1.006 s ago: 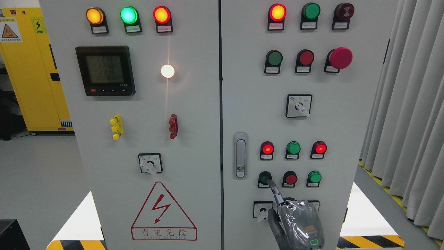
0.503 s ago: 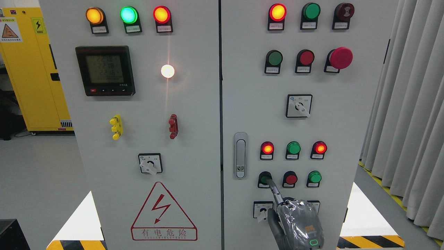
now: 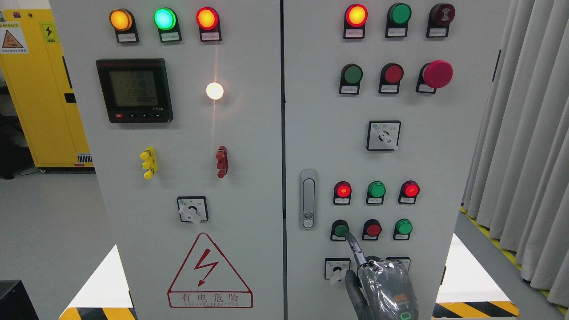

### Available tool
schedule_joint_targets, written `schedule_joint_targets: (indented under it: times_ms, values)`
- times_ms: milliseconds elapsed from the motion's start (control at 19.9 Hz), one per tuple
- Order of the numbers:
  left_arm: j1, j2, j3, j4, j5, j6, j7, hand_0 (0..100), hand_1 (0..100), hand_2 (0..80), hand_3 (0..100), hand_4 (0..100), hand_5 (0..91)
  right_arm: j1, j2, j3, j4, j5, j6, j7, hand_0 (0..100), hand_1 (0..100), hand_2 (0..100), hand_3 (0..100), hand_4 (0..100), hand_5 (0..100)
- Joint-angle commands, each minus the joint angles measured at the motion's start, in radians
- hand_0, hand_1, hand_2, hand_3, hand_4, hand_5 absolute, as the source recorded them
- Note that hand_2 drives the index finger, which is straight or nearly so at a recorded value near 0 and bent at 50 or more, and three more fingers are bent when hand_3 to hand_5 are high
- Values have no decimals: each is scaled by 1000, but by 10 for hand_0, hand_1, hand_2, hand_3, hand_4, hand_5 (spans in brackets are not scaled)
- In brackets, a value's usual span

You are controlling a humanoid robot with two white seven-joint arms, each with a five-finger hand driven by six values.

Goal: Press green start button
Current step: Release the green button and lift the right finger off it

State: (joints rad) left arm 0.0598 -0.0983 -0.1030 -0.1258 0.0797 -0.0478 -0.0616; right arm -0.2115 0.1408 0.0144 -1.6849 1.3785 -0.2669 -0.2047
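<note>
The green start button (image 3: 341,230) is met by one extended finger (image 3: 354,246) of the right hand (image 3: 386,288), the other fingers being clenched, nothing grasped; the press is judged done, release under way; beside that fingertip, to its right, one red button (image 3: 373,229) and one further green button (image 3: 403,226) are counted.

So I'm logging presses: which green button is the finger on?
The leftmost green button in the lowest button row, beside the red button; the right hand points there.

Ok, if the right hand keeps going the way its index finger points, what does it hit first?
The green button at the left of the lower row. The right hand has its fingertip at that button's lower edge; whether they touch is unclear.
</note>
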Motion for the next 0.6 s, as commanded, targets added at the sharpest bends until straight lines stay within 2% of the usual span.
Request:
schedule_joint_targets:
  times_ms: [0,101,151,201,252,352,403,453,503,553]
  values:
    - [0,0,0,0,0,0,2,120,556,0,0,0,0,24,0,30,-48,-99,-12,-10,843,883,0,856,878,951]
    - [0,0,0,0,-1,0,2,120,556,0,0,0,0,53,0,62,-70,-217,-12,-1,846,875,0,821,858,901]
    - [0,0,0,0,0,0,2,120,556,0,0,0,0,64,0,79,-84,-281,-15,2,831,858,0,749,811,813]
    - [0,0,0,0,0,0,2,120,556,0,0,0,0,76,0,97,-94,-339,-15,4,819,849,0,723,788,794]
    - [0,0,0,0,0,0,2,120,556,0,0,0,0,92,-1,116,-110,-382,-18,4,804,834,0,651,717,739]
    - [0,0,-1,0,0,0,2,120,556,0,0,0,0,125,-1,147,-151,-452,-25,5,799,824,0,600,675,700]
    - [0,0,0,0,-1,0,2,120,556,0,0,0,0,139,-1,157,-166,-490,-37,8,797,818,0,528,606,654]
    - [0,0,0,0,0,0,2,120,556,0,0,0,0,147,-1,165,-174,-539,-52,28,810,804,6,443,503,562]
    - [0,0,0,0,0,0,3,120,556,0,0,0,0,153,-1,167,-177,-591,-67,60,811,798,6,384,445,496]
    - [0,0,0,0,0,0,3,120,556,0,0,0,0,165,-1,170,-182,-655,-87,102,822,792,0,305,355,378]
